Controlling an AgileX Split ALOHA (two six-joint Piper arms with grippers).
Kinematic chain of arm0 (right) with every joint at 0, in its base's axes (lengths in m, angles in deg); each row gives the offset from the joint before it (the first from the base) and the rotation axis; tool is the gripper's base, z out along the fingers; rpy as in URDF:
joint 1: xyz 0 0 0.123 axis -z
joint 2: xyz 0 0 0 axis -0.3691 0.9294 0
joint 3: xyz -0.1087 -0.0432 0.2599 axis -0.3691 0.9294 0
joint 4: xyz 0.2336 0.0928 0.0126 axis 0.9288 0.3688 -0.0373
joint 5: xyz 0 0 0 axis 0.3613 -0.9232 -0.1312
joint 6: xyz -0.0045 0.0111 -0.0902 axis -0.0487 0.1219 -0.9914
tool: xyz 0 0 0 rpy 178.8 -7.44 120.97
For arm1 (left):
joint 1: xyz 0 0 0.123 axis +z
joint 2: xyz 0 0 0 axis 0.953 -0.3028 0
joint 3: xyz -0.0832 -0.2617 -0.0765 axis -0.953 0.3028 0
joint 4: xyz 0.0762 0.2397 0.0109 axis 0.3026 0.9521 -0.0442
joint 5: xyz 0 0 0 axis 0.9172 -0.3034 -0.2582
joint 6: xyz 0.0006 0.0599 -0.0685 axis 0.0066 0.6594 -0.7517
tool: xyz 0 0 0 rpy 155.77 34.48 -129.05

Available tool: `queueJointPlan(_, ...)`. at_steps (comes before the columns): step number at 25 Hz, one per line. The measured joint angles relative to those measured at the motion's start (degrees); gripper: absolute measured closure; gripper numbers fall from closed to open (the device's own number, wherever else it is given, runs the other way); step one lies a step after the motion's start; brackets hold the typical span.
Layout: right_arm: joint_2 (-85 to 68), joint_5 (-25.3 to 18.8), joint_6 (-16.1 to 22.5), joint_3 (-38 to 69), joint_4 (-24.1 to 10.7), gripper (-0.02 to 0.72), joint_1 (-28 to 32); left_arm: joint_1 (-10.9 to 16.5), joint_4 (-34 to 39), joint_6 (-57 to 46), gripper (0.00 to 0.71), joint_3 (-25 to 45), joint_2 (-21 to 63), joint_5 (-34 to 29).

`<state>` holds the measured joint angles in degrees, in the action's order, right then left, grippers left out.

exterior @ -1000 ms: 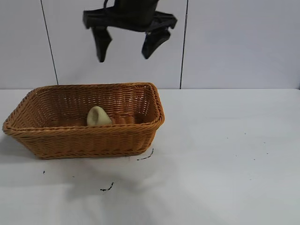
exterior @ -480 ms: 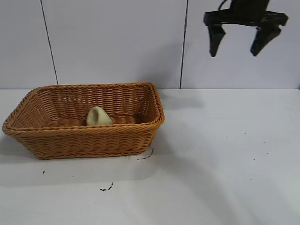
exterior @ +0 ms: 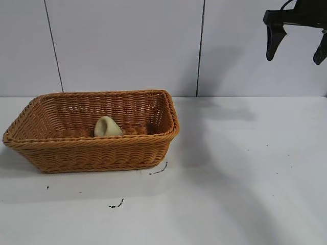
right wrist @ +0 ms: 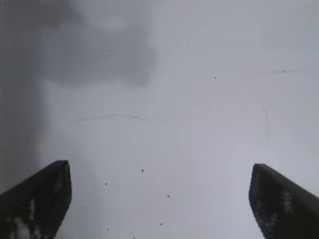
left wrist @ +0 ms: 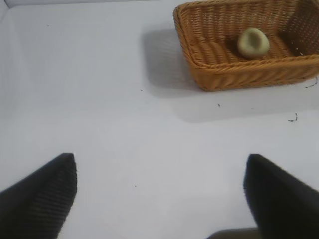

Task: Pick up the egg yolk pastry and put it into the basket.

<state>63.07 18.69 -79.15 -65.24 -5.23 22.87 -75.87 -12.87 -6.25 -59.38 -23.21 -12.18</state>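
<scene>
The egg yolk pastry [exterior: 106,127] lies tilted on its edge inside the orange-brown wicker basket [exterior: 102,155] at the table's left. Both also show in the left wrist view, the pastry [left wrist: 253,42] inside the basket [left wrist: 239,77]. My right gripper [exterior: 295,57] hangs high at the upper right, far from the basket, open and empty. In its own view the right gripper [right wrist: 159,167] is over bare white table. My left gripper [left wrist: 160,159] is open and empty over bare table, well away from the basket. It is out of the exterior view.
The white table [exterior: 245,168] runs to the right of the basket. Small dark marks [exterior: 116,205] lie on it in front of the basket. A pale panelled wall [exterior: 127,46] stands behind.
My right gripper has moved from above the basket to the far upper right, staying open. The pastry and basket have not moved.
</scene>
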Motion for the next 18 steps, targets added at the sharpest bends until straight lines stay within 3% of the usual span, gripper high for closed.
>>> queueJointPlan(8, -19.3, 0.0, -0.6, 22.6, 0.2, 0.008, 0.0, 0.0, 0.0, 0.0, 0.017, 0.0, 0.0, 0.0)
queueJointPlan(18, -54.9, 0.0, -1.0, 53.5, 0.8, 0.008, 0.0, 0.0, 0.0, 0.0, 0.017, 0.0, 0.0, 0.0)
